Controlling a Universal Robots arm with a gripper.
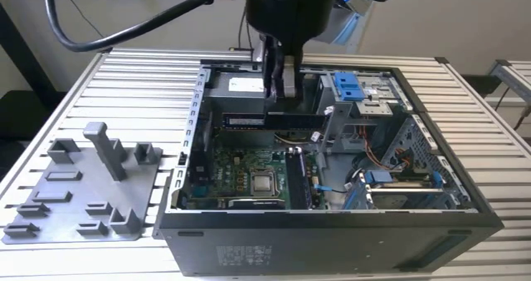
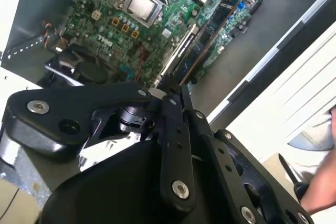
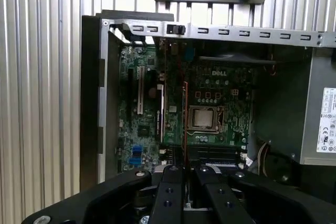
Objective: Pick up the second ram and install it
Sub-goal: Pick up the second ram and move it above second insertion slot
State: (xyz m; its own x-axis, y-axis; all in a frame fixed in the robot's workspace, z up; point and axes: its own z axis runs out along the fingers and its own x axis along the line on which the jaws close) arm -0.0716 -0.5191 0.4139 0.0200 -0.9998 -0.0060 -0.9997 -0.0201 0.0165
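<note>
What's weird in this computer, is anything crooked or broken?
Nothing looks broken or spilled. The only odd bit is the second ram, a dark strip hanging level over the open computer case, above the green motherboard, not in a slot. The tool pinches it from above.

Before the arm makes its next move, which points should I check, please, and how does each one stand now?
1. Gripper shut on the memory stick: ok.
2. Stick held above the board, over the open case, touching nothing: ok.
3. Stick lined up with the black slots: not ok; it appears to lie across them.
4. Target slot free: cannot tell.
5. Person's hand, in the second wrist view, clear of the arm: cannot tell.
</note>
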